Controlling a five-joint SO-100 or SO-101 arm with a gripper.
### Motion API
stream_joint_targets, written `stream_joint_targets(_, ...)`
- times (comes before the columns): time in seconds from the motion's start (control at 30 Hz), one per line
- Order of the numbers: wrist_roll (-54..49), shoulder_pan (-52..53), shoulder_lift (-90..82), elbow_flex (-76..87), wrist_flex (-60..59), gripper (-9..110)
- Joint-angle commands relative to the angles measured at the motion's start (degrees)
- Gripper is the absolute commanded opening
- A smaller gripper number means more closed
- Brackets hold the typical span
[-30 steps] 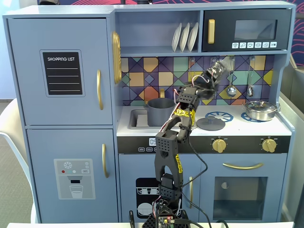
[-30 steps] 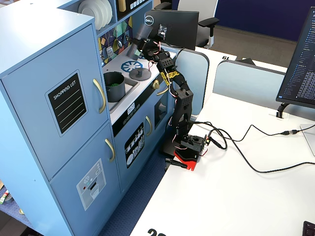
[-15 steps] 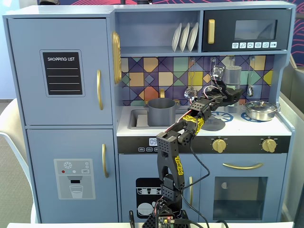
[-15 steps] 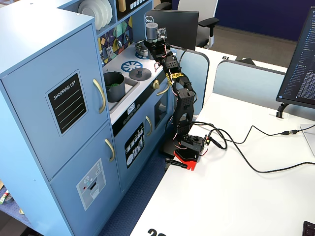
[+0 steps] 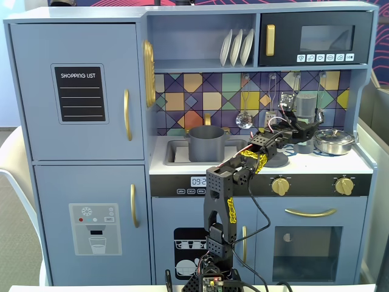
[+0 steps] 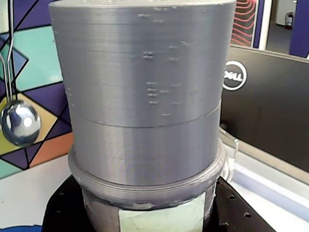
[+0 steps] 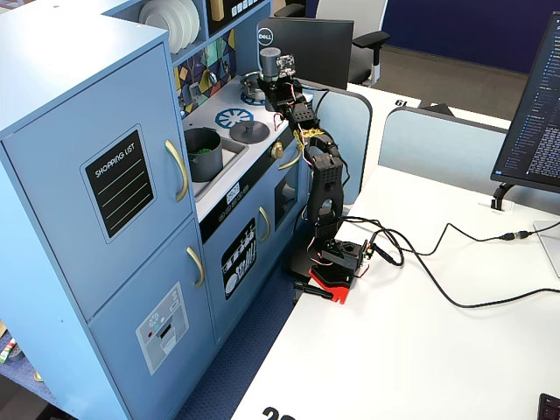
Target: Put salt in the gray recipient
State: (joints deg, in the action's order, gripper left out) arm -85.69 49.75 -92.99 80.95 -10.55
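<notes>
Salt (image 5: 306,104) upright, clamped in gripper (image 5: 302,126) by the steel pan (image 5: 333,141). Gray recipient (image 5: 206,143) well left, apart.

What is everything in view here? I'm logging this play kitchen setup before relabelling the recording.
salt shaker: one, dark gray with a pale green label, upright at the gripper near the right burner.
gray pot: one, matte gray, standing in the sink.
lid: one, flat gray with a knob, on the counter right of the sink.
steel pan: one, shiny, on the right burner.
ladle: one, steel, hanging on the tiled backsplash.
plates: three, white, standing on the upper shelf.
monitors: two, black, one past the kitchen's right end and one on the white table.
arm: one, black, reaching up from the table to the stove.
gripper: one, around the shaker.
</notes>
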Motion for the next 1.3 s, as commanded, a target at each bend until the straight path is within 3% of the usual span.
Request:
stream_joint_targets(0.0, 0.00, 0.88, 0.44, -0.97, 2.81, 0)
stream_joint_targets(0.97, -0.44, 2.46, 0.09, 7.29, 7.82, 0)
stream_joint_targets(1.03, 0.44, 2.81, -0.35, 7.82, 7.82, 10)
stream_joint_targets(1.13, 0.26, 3.52, -0.97, 8.61, 7.29, 36)
stream_joint_targets(1.27, -0.53, 4.04, -1.76, 9.32, 7.29, 52)
